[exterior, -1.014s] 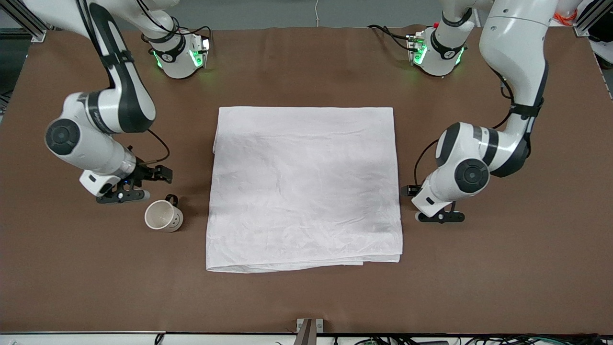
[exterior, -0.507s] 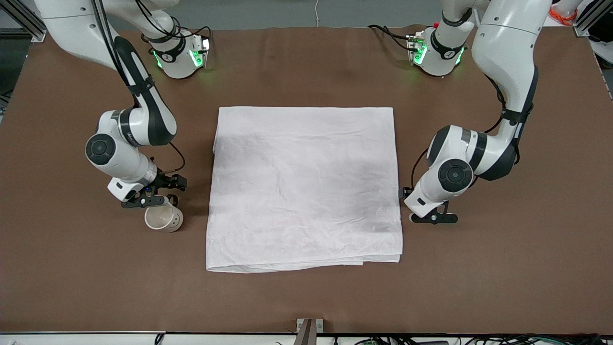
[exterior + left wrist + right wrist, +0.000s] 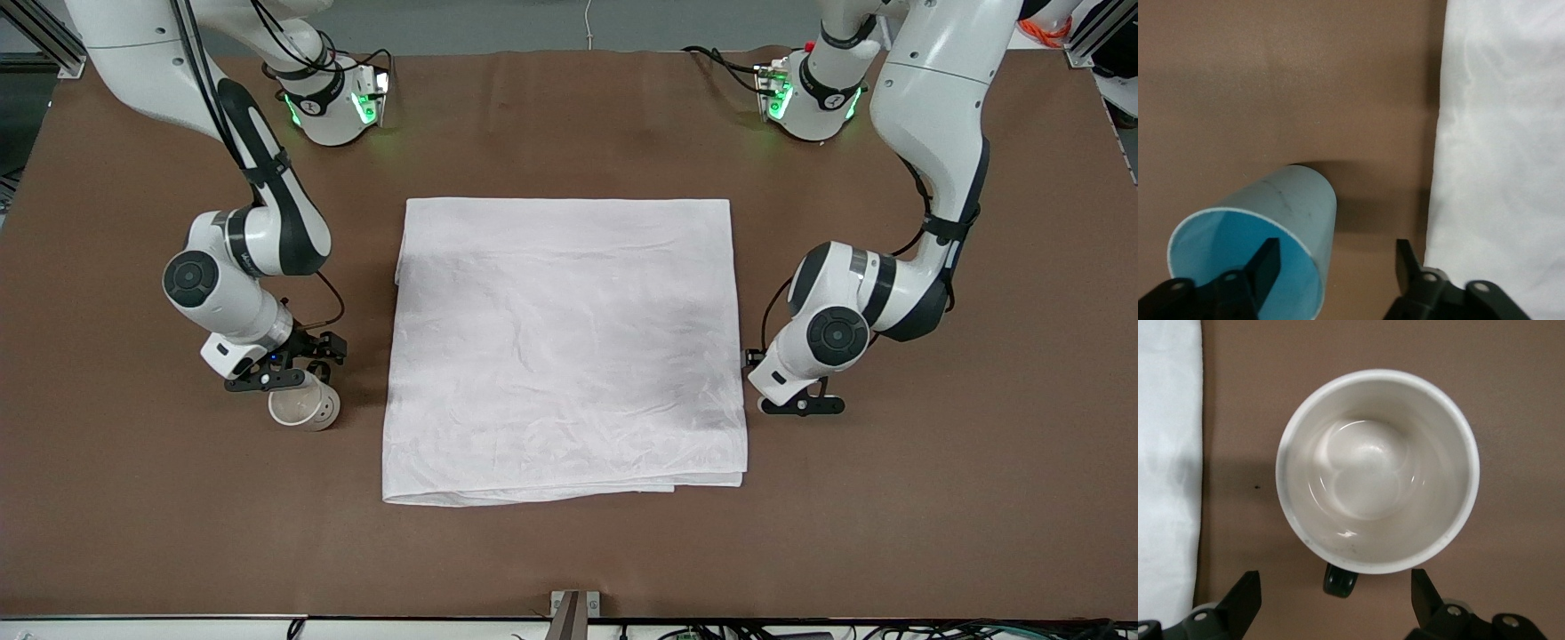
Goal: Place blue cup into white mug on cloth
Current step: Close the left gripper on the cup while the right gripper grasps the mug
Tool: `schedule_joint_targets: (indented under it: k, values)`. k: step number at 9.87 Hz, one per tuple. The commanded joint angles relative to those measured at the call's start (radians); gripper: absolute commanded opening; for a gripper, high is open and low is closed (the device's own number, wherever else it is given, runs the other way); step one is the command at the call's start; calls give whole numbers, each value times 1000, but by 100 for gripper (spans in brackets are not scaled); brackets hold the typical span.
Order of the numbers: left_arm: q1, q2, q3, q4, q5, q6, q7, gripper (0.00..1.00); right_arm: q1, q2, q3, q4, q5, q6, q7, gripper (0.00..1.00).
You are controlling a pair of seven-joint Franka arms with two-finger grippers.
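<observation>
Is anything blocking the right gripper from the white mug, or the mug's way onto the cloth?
Nothing visible does. The right gripper, fingers open, hangs directly over the white mug, which stands upright on the table beside the cloth. Only bare tabletop shows between mug and cloth edge.

No readable words, brand names or numbers anywhere, white mug (image 3: 304, 406) carries only a few small dark dots on its side, too small to read as any sign
</observation>
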Motion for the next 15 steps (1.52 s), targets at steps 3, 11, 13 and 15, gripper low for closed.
schedule_joint_targets:
  k: [3, 11, 13, 15]
  values:
    - [6, -16, -2, -7, 7, -2, -13, 0, -29, 18, 3, 13, 11, 9, 95, 99]
    - [-17, -119, -55, 185, -28, -200, 4, 0, -6, 26, 2, 42, 11, -5, 122, 19]
    - [-25, -40, -84, 262, -113, -198, -7, 0, -12, 26, 2, 47, 6, -6, 100, 2]
    - [-55, 3, -96, 301, -138, -195, -9, 0, -12, 24, 2, 50, 6, -6, 92, 0]
